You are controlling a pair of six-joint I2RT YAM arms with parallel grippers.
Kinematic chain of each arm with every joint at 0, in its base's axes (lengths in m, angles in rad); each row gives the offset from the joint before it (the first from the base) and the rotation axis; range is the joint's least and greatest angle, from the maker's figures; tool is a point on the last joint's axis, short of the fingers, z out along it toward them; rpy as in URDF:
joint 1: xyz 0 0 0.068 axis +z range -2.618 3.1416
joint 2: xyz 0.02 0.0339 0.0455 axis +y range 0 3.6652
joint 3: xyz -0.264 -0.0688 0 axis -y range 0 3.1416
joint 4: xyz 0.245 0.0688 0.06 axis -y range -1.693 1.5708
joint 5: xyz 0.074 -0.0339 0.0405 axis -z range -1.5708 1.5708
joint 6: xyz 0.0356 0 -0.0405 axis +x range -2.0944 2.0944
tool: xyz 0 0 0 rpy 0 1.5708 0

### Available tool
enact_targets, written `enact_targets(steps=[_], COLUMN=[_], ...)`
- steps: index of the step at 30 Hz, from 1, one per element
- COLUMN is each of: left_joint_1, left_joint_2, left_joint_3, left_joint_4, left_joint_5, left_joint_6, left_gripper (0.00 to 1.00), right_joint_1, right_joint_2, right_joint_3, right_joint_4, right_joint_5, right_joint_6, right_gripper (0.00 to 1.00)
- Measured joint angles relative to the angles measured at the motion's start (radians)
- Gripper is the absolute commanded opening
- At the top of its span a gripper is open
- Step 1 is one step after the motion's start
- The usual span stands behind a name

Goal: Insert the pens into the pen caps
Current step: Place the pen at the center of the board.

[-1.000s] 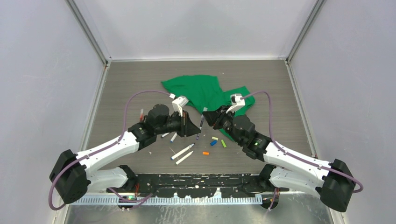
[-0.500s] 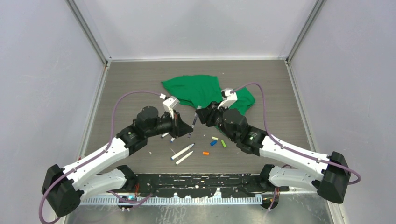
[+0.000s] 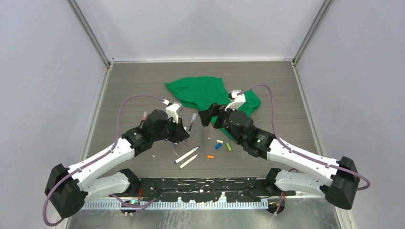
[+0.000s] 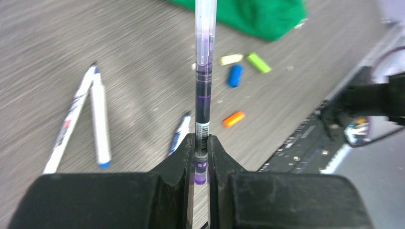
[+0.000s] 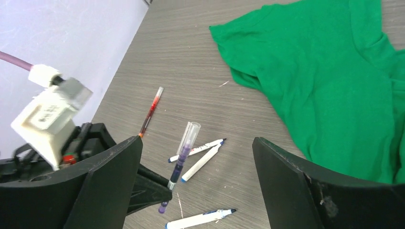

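Observation:
My left gripper (image 3: 185, 134) (image 4: 202, 143) is shut on the lower end of a purple pen (image 3: 191, 122) (image 4: 202, 98), which stands up from the jaws. A clear pen cap (image 4: 205, 24) (image 5: 189, 135) sits over its top end. The right gripper (image 3: 209, 116) (image 5: 196, 141) is wide open just right of that pen and holds nothing. Two white pens (image 3: 186, 155) (image 5: 198, 150) lie on the table below the grippers, with another (image 5: 200, 219) nearer. Loose caps lie to the right: yellow (image 3: 219, 141), blue (image 3: 218, 146), green (image 3: 229, 147) and orange (image 3: 210, 156).
A crumpled green cloth (image 3: 206, 92) (image 5: 329, 71) lies behind the grippers. A red pen (image 3: 144, 116) (image 5: 150, 110) lies on the left, behind the left arm. The black base rail (image 3: 200, 183) runs along the near edge.
The right gripper has opened wide and let go of the clear cap, which stays on the purple pen. The left gripper has carried the pen a little to the left.

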Motion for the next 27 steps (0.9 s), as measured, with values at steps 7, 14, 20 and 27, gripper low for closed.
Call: enact_targets(steps=[7,14,20,27], left_joint_1=[0.076,0.227,0.295,0.313], left_joint_2=[0.137,0.254,0.464,0.665], left_joint_3=[0.151,0.241,0.306,0.416], left_joint_4=[-0.293,-0.439,-0.492,-0.587], left_joint_5=[-0.204,-0.387,-0.547,-0.679], left_joint_6=[0.063,0.106,0.132,0.167], left_gripper=[0.00,0.00,0.00,0.00], right_joint_1=[-0.033,-0.079,-0.131,-0.187], right_joint_2=[-0.081,-0.142,-0.160,-0.189], right_joint_3=[-0.002,-0.031,-0.060,-0.083], right_joint_4=[-0.031,-0.055,-0.061,-0.065], right_joint_5=[0.035,0.035,0.003,-0.042], right_joint_6=[-0.033,-0.041,-0.049,-0.058], right_gripper=[0.92,0.92,0.92,0.92])
